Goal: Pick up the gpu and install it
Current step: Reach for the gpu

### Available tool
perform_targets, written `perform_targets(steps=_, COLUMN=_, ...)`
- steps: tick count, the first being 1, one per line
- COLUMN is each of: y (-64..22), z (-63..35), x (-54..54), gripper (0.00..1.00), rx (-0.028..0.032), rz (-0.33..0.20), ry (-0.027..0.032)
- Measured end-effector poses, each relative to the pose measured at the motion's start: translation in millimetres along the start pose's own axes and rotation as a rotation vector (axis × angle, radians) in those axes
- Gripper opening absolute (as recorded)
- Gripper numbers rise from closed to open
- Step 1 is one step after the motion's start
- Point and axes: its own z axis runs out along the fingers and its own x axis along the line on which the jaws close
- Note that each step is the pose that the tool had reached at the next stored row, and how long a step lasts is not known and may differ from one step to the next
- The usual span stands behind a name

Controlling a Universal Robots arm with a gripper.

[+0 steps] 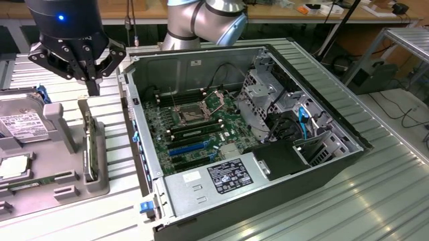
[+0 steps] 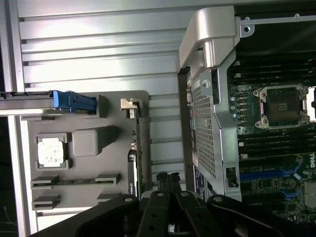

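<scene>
The gpu (image 1: 89, 153), a thin flat card, is seated edgewise in a matte grey tray (image 1: 99, 175) (on the ribbed metal desk (image 1: 389, 201)); the black tool (image 1: 92, 86) is clenched above it.

We see the gripper (image 1: 92, 86) hanging at the exterior view's left, black body upright, linkages folded inward so its two fingers meet in one narrow tip aimed straight down, holding nothing. A blue light (image 1: 61, 18) glows on the wrist above it. The silver arm joint (image 1: 204, 22) stands behind, nearer the middle. From the wrist view, the gripper (image 2: 168, 180) tips press together.
</scene>
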Motion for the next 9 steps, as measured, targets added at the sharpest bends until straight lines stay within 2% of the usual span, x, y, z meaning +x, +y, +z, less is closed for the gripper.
perform_targets(steps=9, y=-0.8, z=0.4, x=10.2, gripper=0.10, rx=0.0000, rz=0.000, ry=0.0000)
